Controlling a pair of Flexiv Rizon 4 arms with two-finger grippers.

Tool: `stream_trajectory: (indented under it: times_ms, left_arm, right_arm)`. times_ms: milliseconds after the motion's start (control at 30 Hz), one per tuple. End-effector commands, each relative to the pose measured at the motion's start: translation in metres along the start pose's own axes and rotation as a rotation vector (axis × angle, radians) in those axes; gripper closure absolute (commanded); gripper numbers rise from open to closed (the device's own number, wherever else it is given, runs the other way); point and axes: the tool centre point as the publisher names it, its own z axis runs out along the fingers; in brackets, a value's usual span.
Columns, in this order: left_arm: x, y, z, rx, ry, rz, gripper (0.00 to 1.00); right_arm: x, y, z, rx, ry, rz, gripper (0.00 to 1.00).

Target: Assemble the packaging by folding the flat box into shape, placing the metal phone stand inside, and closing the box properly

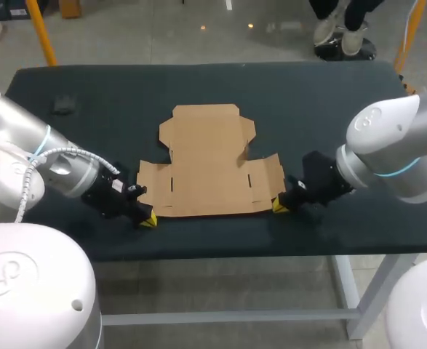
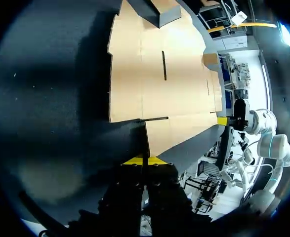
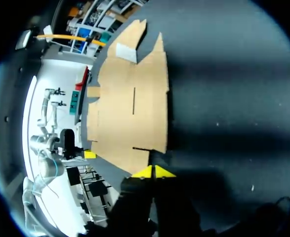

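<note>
The flat cardboard box (image 1: 207, 163) is laid unfolded on the dark table (image 1: 344, 94), tan, its flaps spread and slots cut. At its near corners the left gripper (image 1: 148, 220) and right gripper (image 1: 278, 207) are pinched closed, empty.

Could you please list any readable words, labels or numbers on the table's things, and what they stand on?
None can be read.
The flat cardboard box shows plain brown faces with no print.
The small dark object beyond its left side is too small to read.

Robotics lab, by the look. Our left arm (image 1: 31, 156) and right arm (image 1: 391, 145) flank a dark work table (image 1: 329, 94).
</note>
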Motion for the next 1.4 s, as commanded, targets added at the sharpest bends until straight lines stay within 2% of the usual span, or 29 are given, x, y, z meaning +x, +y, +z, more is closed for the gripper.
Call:
stream_trajectory:
  times_ms: [33, 300, 733, 1200, 1400]
  left_arm:
    - [0.000, -0.005, 0.004, -0.013, 0.002, 0.003, 1.00]
    - [0.007, -0.008, 0.002, -0.013, -0.009, 0.023, 1.00]
    - [-0.004, 0.002, -0.011, 0.029, -0.020, -0.016, 1.00]
    - [-0.018, -0.021, -0.013, 0.032, -0.019, -0.072, 1.00]
    - [-0.017, -0.023, -0.006, 0.006, 0.003, -0.067, 1.00]
  right_arm:
    - [-0.001, 0.001, -0.001, 0.003, 0.005, 0.000, 1.00]
    - [0.001, 0.004, -0.002, 0.002, 0.000, -0.005, 1.00]
    - [0.000, 0.006, -0.002, 0.004, -0.003, 0.000, 1.00]
    - [0.000, 0.007, -0.002, 0.002, -0.006, 0.002, 1.00]
    - [0.000, 0.008, -0.002, 0.002, -0.008, 0.004, 1.00]
